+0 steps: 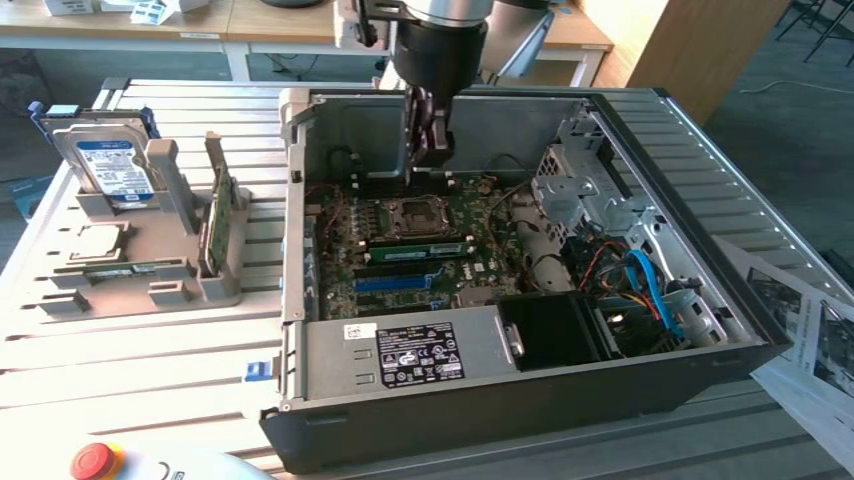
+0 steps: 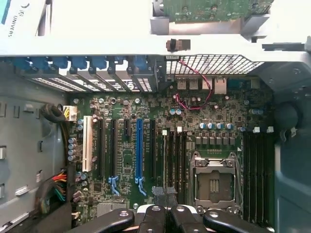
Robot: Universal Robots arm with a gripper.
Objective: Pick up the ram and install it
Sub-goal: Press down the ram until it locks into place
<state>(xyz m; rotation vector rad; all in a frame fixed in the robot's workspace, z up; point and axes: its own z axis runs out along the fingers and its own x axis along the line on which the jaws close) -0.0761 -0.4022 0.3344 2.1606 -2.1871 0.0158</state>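
One ram [image 1: 218,225], a thin green stick, stands on edge in a grey holder [image 1: 160,270] outside the open computer case, on the exterior view's left. The wrist view catches a green board [image 2: 214,9] beyond the case wall. A second green stick [image 1: 420,250] sits in a motherboard slot beside the empty CPU socket [image 1: 407,215]. My gripper [image 1: 430,160] hangs above the far part of the case, well over the motherboard [image 2: 146,145]. Its black fingers [image 2: 154,216] are shut together, and I see nothing held between them.
The holder also carries a silver hard drive [image 1: 110,165] with a blue-white label and a square CPU chip [image 1: 96,243]. Inside the case are the power supply [image 1: 414,355], a drive cage [image 1: 574,190] and loose cables [image 1: 641,280]. Papers [image 1: 814,340] lie at the exterior view's right.
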